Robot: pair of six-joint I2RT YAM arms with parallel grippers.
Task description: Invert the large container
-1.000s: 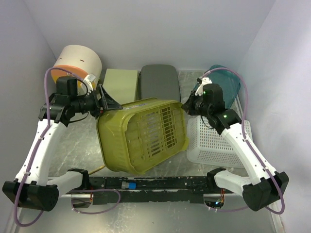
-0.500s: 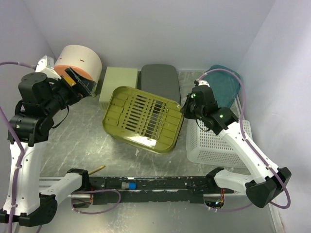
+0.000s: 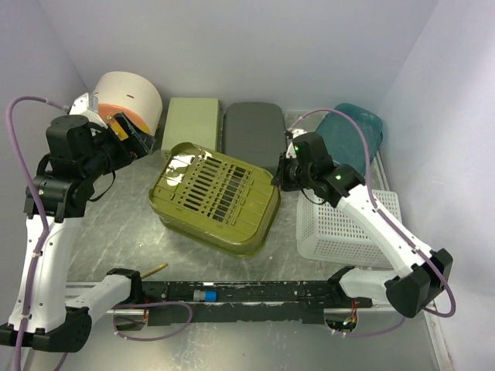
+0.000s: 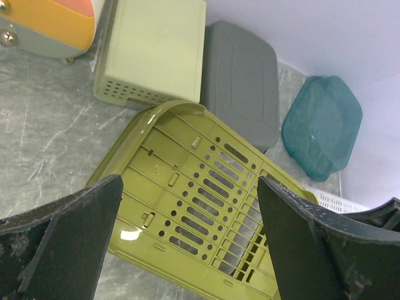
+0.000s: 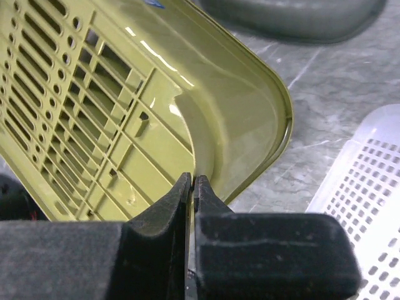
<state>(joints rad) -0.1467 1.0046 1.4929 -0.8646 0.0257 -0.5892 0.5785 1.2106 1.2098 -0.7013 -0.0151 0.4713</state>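
Note:
The large olive-green slotted container (image 3: 216, 197) lies bottom-up in the middle of the table, a little tilted. It fills part of the left wrist view (image 4: 206, 200) and part of the right wrist view (image 5: 94, 94). My right gripper (image 3: 282, 176) is at its far right corner, shut on the thin wall just inside the rim (image 5: 192, 181). My left gripper (image 3: 128, 131) is raised to the left of the container, open and empty, and looks down on the container's base (image 4: 189, 182).
A white mesh basket (image 3: 340, 224) stands right of the container. At the back are a teal tub (image 3: 352, 135), a grey tub (image 3: 254, 131), a pale green box (image 3: 191, 124) and an orange-and-cream drum (image 3: 124, 97). A black rail (image 3: 247, 292) runs along the front.
The container went from lying on its side to bottom-up. My left gripper let go of it and pulled up and back to the left. My right gripper moved left with the rim.

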